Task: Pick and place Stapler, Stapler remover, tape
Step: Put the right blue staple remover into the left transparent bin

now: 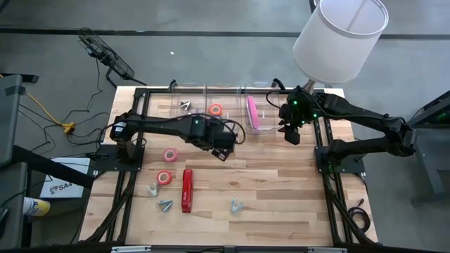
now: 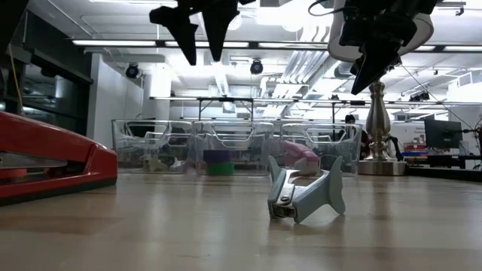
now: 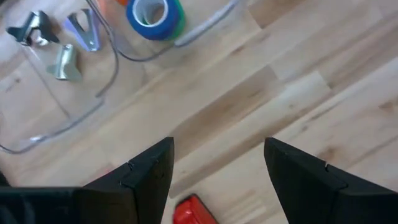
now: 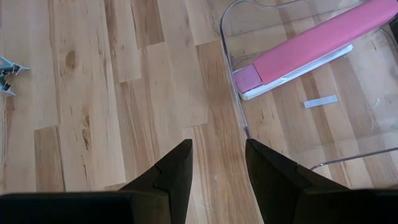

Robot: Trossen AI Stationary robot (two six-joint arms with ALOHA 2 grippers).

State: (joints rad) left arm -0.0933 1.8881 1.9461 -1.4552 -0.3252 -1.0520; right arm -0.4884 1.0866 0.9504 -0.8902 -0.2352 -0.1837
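Pink stapler (image 1: 252, 114) is lying in a clear bin (image 1: 266, 90), an orange tape roll (image 1: 215, 109) in another. Red stapler (image 1: 187, 190), two pink tape rolls (image 1: 170, 154) and several staple removers (image 1: 236, 205) are waiting on the desk (image 1: 281, 197). Left gripper (image 1: 223, 151) and right gripper (image 1: 291, 135) are hovering, fingers open and empty.

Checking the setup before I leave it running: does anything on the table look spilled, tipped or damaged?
Nothing stands out. The red stapler, pink tape rolls and silvery metal staple removers lie loose on the wooden table, awaiting sorting; the pink stapler rests in a clear bin. Both grippers hover open.
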